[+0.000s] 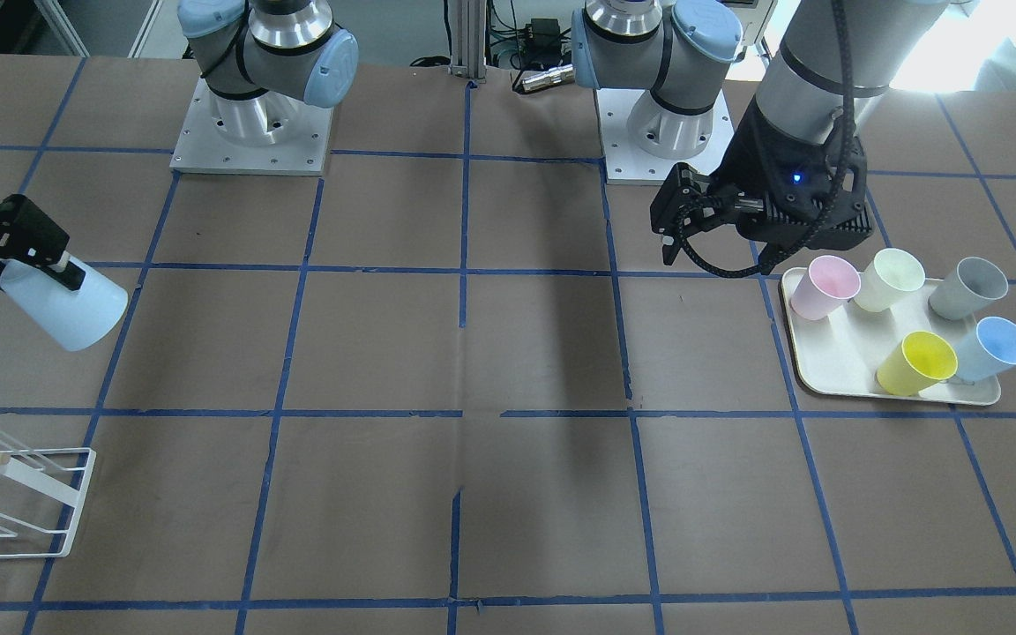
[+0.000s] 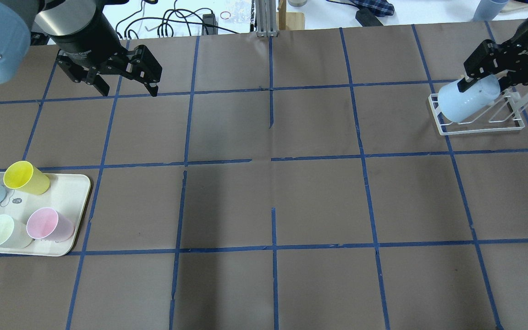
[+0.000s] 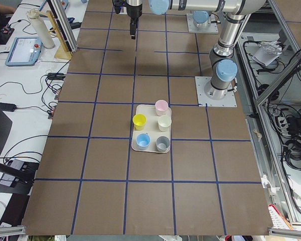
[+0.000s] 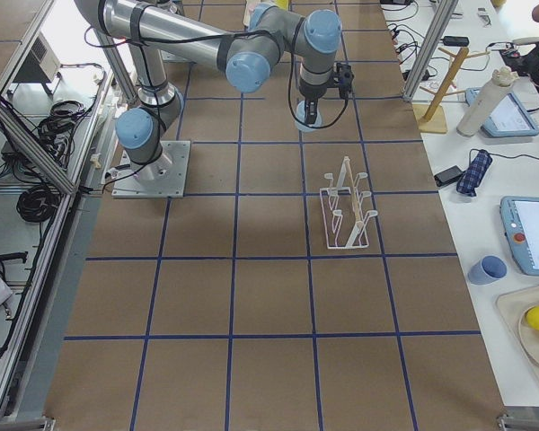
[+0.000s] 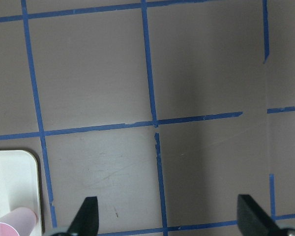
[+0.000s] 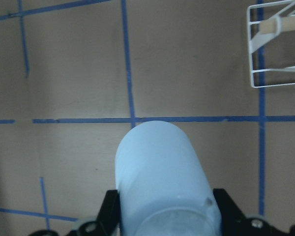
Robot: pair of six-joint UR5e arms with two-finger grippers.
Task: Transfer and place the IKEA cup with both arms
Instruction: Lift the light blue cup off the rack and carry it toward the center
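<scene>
Right tool (image 1: 51, 262) is clamped on the IKEA cup (image 1: 67, 304) at its narrow end. Cup is tilted in the air at the right end of the bench, mouth pointing away from the tool. White wire rack (image 1: 23, 503) sits on the bench past it, toward the far side, not touching. They overlap in the overhead view, but the side view shows a gap.

Left tool (image 1: 671, 238) has jaws apart and empty, hovering at the left end by the tray (image 1: 834, 362) of coloured cups.

Risks, my read:
- Slick tapered plastic held by the small end could squirt out of the grip on any bump.
- The rack is light, so a low or off-line approach would shove or tip it rather than seat the cup.
</scene>
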